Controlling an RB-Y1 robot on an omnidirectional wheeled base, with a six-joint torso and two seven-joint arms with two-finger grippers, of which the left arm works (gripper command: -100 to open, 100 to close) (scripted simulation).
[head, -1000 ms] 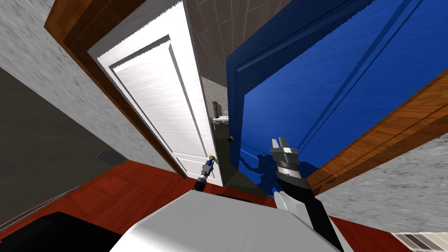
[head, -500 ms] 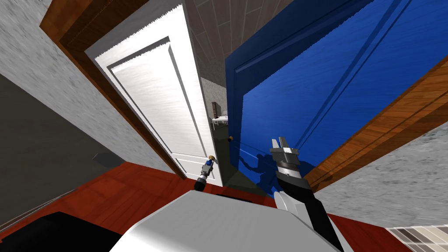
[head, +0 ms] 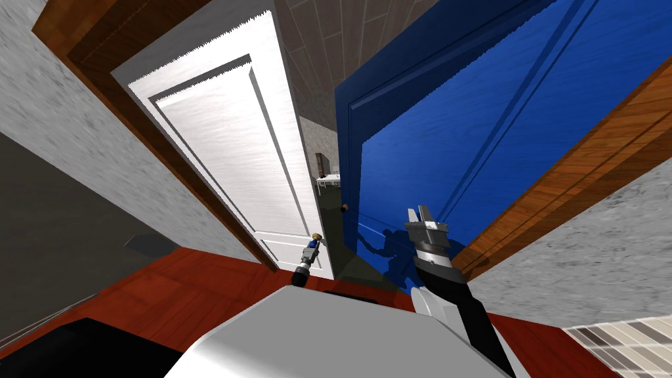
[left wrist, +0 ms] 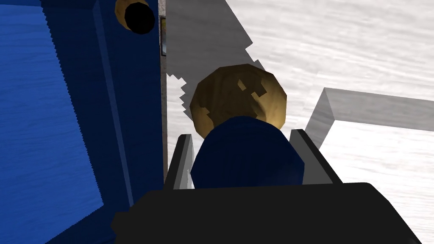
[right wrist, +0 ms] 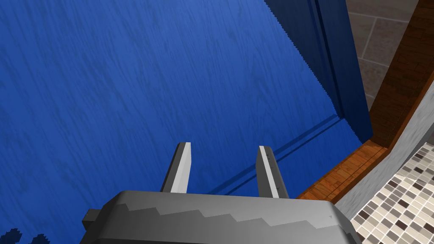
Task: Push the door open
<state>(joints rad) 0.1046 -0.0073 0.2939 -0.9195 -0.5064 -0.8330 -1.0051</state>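
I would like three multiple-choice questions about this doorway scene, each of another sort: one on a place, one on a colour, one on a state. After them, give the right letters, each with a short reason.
1. Where is the left pincer?
A) at the knob of the white door
B) on the floor
C) against the grey wall

2. What colour is that knob?
A) red
B) dark blue
C) white

3. How do the fingers of the right pincer stand?
A) shut on a handle
B) shut on nothing
C) open, with nothing between them

Answers:
1 A: in the left wrist view its fingers press the knob's sides, with the white door behind.
2 B: the knob between them is dark blue, in front of a brass-coloured plate.
3 C: in the right wrist view the fingers stand apart before the blue door.
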